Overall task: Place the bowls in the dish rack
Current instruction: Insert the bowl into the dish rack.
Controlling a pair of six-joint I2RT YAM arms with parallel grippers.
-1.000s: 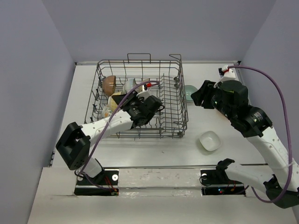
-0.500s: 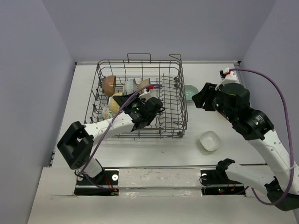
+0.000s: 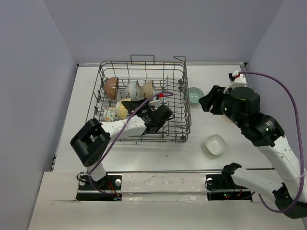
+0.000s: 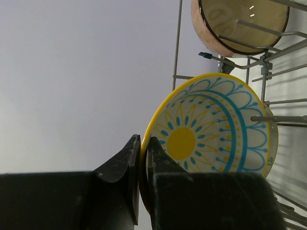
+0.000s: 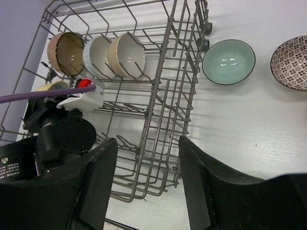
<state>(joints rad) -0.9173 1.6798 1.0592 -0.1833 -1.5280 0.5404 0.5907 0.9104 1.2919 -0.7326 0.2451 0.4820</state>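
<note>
A yellow-and-blue bowl (image 4: 211,129) stands in the dish rack (image 3: 185,91), its rim pinched by the left gripper (image 4: 144,143), plain only from that wrist. The right gripper (image 5: 146,143) gapes empty, its camera alone catching a dark patterned bowl (image 5: 291,62) on the white table (image 3: 144,153); lilac walls (image 3: 29,96) surround.

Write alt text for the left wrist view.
The left gripper, jaws shut on the rim of a yellow bowl with a blue sunburst pattern, holds it on edge among the tines of the rack. A brown bowl stands racked beyond it.
</note>
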